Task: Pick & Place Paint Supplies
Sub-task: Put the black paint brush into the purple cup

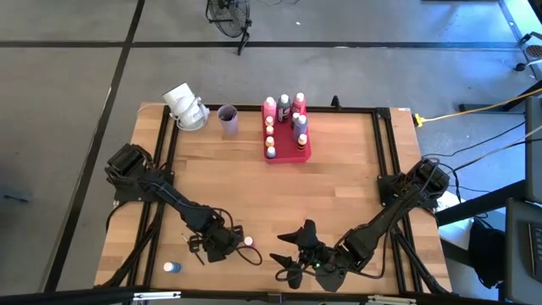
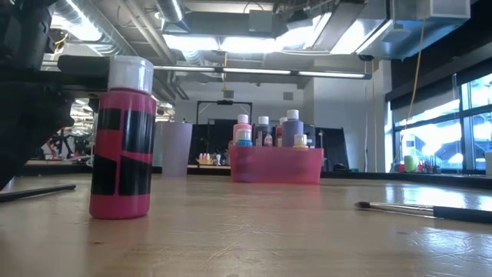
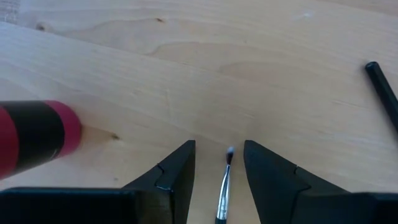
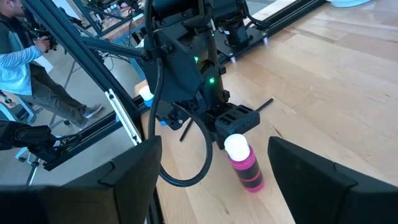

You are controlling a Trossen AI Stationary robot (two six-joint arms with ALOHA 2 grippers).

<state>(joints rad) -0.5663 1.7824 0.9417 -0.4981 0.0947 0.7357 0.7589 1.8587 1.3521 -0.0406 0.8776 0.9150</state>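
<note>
A pink paint bottle [image 1: 249,241] stands upright on its base near the table's near edge, between my two grippers; it also shows in the low view [image 2: 121,138] and the right wrist view [image 4: 244,163]. My left gripper [image 1: 222,244] is low over the table just left of the bottle and is open. A thin dark paintbrush [image 3: 222,186] with a pale tip lies flat on the wood between its fingers [image 3: 217,152], clear of both. My right gripper [image 1: 292,254] is open, to the right of the bottle, with the bottle ahead of its wide-spread fingers [image 4: 214,186].
A blue bottle [image 1: 172,268] lies near the near-left corner. More brushes lie on the wood [image 2: 430,209], [image 3: 382,87]. The pink-red tray [image 1: 286,154] with several bottles, a lilac cup [image 1: 228,120] and a white object [image 1: 186,106] stand at the far edge. A person [image 4: 25,56] is beyond the table.
</note>
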